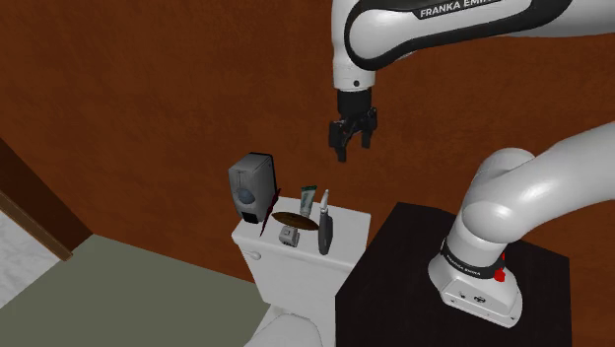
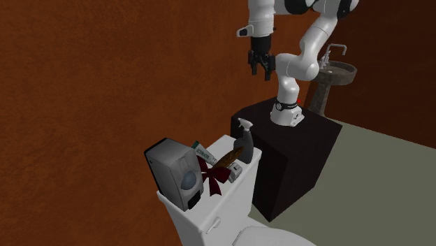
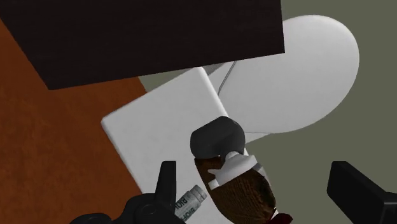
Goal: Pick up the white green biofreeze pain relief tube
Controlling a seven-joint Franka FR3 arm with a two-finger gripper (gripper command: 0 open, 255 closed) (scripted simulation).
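The white and green tube (image 1: 308, 201) stands near the back of the white toilet tank lid (image 1: 347, 231), between a grey dispenser (image 1: 251, 187) and a dark spray bottle (image 1: 325, 227). In the second exterior view the tube (image 2: 205, 152) leans behind a brown oval object (image 2: 225, 159). My black gripper (image 1: 352, 138) hangs open, high above the tank, with nothing between its fingers; the second exterior view has the gripper (image 2: 263, 67) up by the brown wall. In the wrist view the gripper (image 3: 254, 181) looks down on the tube (image 3: 191, 198), which lies close to one finger (image 3: 167, 184).
A red bow (image 2: 212, 175) and a small grey item (image 1: 289, 235) also sit on the tank. The black stand (image 1: 414, 266) adjoins the toilet. A brown wall (image 1: 148, 89) runs behind. A pedestal sink (image 2: 339, 70) stands far off. Grey-green floor (image 1: 128, 286) surrounds the white toilet seat (image 3: 299, 70).
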